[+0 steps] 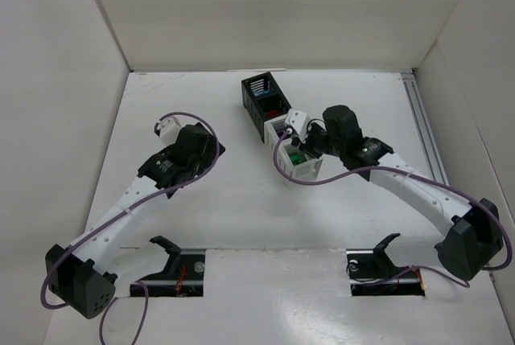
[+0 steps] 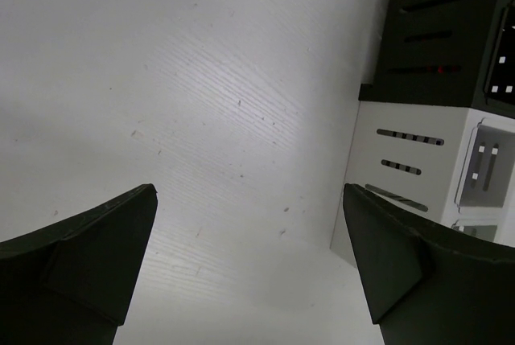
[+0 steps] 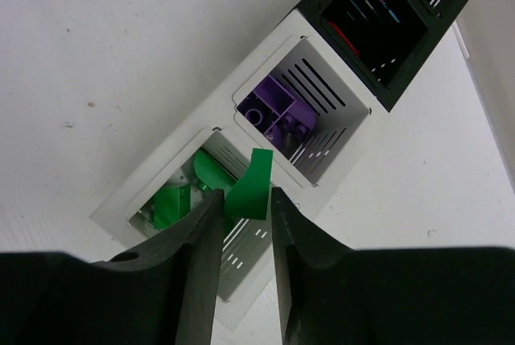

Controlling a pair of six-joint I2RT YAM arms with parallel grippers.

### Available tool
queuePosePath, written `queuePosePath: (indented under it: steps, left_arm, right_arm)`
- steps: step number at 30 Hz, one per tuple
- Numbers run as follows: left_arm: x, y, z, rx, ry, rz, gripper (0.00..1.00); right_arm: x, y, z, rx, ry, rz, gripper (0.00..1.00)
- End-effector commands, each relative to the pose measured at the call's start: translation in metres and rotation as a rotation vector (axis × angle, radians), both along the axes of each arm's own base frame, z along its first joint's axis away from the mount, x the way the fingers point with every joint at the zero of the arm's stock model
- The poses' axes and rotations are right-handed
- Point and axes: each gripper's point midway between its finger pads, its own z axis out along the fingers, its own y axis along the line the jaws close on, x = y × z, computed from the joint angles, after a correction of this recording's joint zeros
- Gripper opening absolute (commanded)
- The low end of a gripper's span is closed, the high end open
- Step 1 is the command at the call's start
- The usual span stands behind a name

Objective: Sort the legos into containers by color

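**Green lego being let go just short of its bin**

The table (image 1: 217, 208) is plain white, walled on three sides, and bare around the arms. On it the containers (image 1: 280, 128) stand as a joined row running from 11 o'clock to 5 o'clock in the top view. The two black bins (image 1: 261, 96) are at the far end and the two white ones at the near end.

The right arm reaches in from 4 o'clock and is the one over the row. The left tool (image 2: 249, 200) hangs above bare table with its fingers spread wide and nothing between them. The row's side wall is at its 3 o'clock.

In the right wrist view the nearest white container, the green bin (image 3: 121, 210), already holds green legos (image 3: 169, 204). Its neighbour, the purple bin (image 3: 342, 132), holds purple legos (image 3: 273, 116).

The right tool (image 3: 244, 199) is opening to let go of a green lego (image 3: 256, 174). The long axis of the lego runs from 6 to 12 o'clock, and it sticks out past the fingertips.

The upper end of the lego lies across the wall shared by the two white bins. The green bin's mouth lies toward 8 o'clock from it and the purple bin's toward 1 o'clock.

By my reading, the drop called for shifting toward 8 o'clock first. Let go from here, the lego could strike the divider and tip either way. There is little room, since each mouth is only somewhat wider than the tool.
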Motion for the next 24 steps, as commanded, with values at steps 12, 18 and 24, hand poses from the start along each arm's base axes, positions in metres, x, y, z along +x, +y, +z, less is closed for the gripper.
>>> queuePosePath:
  steps: [12, 18, 24]
  left_arm:
    - [0.005, -0.001, 0.015, 0.010, -0.037, -0.026, 1.00]
    - [0.006, 0.020, 0.021, 0.069, -0.033, 0.017, 1.00]
    - [0.003, 0.025, 0.034, 0.054, -0.075, 0.023, 1.00]
  right_arm:
    - [-0.007, -0.034, 0.060, 0.083, -0.124, -0.066, 0.79]
    - [0.010, -0.110, 0.071, 0.030, -0.135, -0.360, 1.00]
    - [0.002, -0.182, 0.080, -0.047, -0.159, -0.644, 1.00]
